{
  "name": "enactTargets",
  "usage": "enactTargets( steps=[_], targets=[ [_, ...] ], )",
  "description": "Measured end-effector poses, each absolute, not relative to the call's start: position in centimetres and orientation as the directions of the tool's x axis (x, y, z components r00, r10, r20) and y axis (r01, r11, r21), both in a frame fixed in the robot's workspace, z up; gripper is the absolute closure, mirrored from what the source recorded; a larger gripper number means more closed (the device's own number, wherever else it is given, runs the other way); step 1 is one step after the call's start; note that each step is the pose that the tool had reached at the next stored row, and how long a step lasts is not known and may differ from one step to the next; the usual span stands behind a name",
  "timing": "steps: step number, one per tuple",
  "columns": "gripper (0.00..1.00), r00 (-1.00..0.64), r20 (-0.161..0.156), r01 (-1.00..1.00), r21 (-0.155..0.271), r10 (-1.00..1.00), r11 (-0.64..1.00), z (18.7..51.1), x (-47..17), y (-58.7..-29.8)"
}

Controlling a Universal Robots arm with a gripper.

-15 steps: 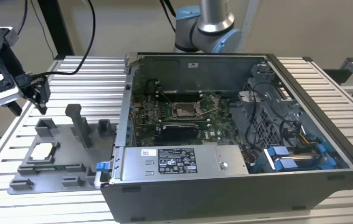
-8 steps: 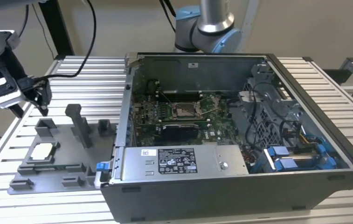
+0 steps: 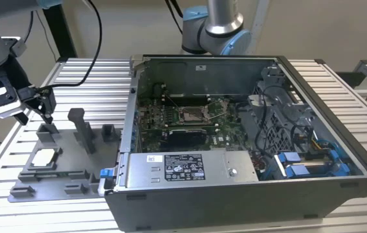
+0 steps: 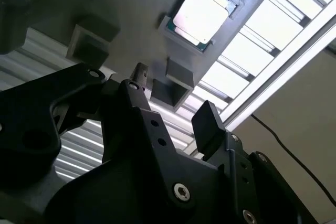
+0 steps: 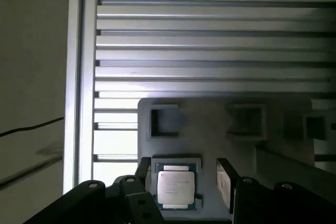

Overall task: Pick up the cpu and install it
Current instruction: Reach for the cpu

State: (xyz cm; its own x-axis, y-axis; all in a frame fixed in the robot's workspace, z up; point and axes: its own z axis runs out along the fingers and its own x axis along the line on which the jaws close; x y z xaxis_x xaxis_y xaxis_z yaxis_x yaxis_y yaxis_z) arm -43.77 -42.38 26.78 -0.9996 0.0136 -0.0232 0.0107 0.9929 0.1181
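The end effector (image 5: 184, 167) is open, its two dark fingers (image 5: 226, 182) spread wide apart and holding nothing. In the first wrist view the cpu (image 5: 176, 186) shows between them, lying flat, silver top up, in a square pocket of a grey fixture (image 5: 210, 124). In the exterior view the end effector (image 3: 36, 117) hangs just above the far end of that fixture, near a small upright block, while the cpu (image 3: 44, 157) rests in its pocket a little nearer the camera; whether a fingertip touches the block cannot be told.

The fixture sits on a surface (image 5: 210, 40) of ribbed aluminium slats that run side to side. Toward the exterior view's right, an open computer case (image 3: 248, 204) lies on the same surface, its green board exposed with the square metal socket (image 3: 193, 115) near the middle. Behind the case stands a second robot arm (image 3: 212, 26). Beyond the edge of the surface lies a pale floor (image 5: 31, 51) crossed by a thin black cable (image 5: 31, 126).
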Motion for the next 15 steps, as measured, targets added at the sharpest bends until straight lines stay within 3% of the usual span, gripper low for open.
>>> enactTargets(
  steps=[15],
  targets=[
    [0.0, -1.0, -0.012, 0.006, 0.115, 0.008, 0.993, 26.02, -43.49, -42.61]
  ],
)
